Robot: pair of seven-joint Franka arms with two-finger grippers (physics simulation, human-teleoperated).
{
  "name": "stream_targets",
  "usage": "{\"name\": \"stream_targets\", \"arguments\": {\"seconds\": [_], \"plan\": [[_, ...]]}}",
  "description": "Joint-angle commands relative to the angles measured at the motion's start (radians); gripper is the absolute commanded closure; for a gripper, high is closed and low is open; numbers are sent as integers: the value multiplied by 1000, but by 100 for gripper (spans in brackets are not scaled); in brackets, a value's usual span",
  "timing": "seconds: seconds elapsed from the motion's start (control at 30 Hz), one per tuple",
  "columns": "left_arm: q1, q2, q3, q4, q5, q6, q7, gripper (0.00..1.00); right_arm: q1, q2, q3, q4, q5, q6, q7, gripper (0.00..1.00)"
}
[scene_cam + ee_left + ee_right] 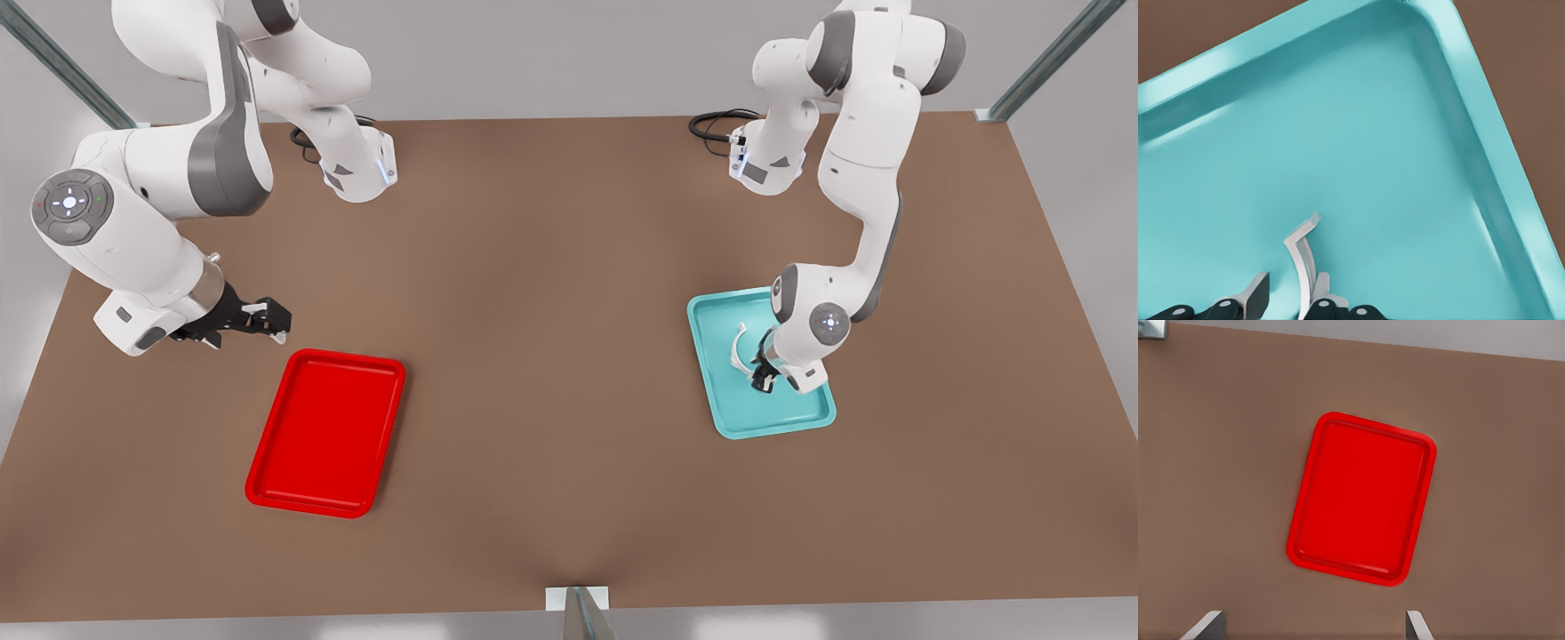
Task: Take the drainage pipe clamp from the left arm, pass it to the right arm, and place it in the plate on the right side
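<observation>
The white drainage pipe clamp [737, 348] lies in the teal tray [725, 418] on the front view's right. My left gripper [763, 380] reaches down into that tray. In the left wrist view the clamp [1302, 257] stands between the fingertips of the left gripper [1290, 283], close to one finger [1319, 288], with a gap to the other, so the gripper is open. My right gripper [271, 320] hovers open above the table on the front view's left, just beyond the red plate [325, 432]. The empty plate [1361, 497] shows beyond the open right gripper [1313, 628].
The brown table [551, 293] carries both trays far apart, with bare surface between them. Both arm bases [360, 169] stand at the far edge, with black cables beside them. Metal frame posts [1049, 58] rise at the corners.
</observation>
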Motion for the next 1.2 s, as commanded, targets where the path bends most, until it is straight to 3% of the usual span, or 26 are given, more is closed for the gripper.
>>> {"name": "stream_targets", "arguments": {"seconds": [0.0,0.13,0.23,0.33,0.47,0.57,0.7,0.83,0.97,1.17], "plan": [[0,1,0,2,1,5,-230,59,0,-1,2,1,0,-1,-17,0],[-1,1,0,3,2,5,-228,79,14,-4,34,-1,4,-8,-11,0],[-1,-2,0,5,2,2,-225,79,17,-9,48,1,4,-35,1,0],[0,-33,0,20,2,-33,-220,79,17,-9,117,-1,-6,-35,55,0],[0,-57,-1,269,-44,-383,-295,79,-9,-10,111,7,0,-33,39,0],[-55,-47,-5,494,-177,-533,-822,79,-14,-6,121,7,-4,-25,55,0],[-210,-16,-3,623,-309,-528,-1470,79,-25,-13,120,8,0,-33,36,0],[-346,59,-3,778,-349,-426,-1806,79,-42,-21,111,-4,-3,-51,41,0],[-414,90,-1,806,-348,-357,-1882,79,-62,8,117,-1,25,-1,53,0],[-435,125,-1,836,-345,-303,-1926,79,18,134,140,25,69,226,122,0]]}}
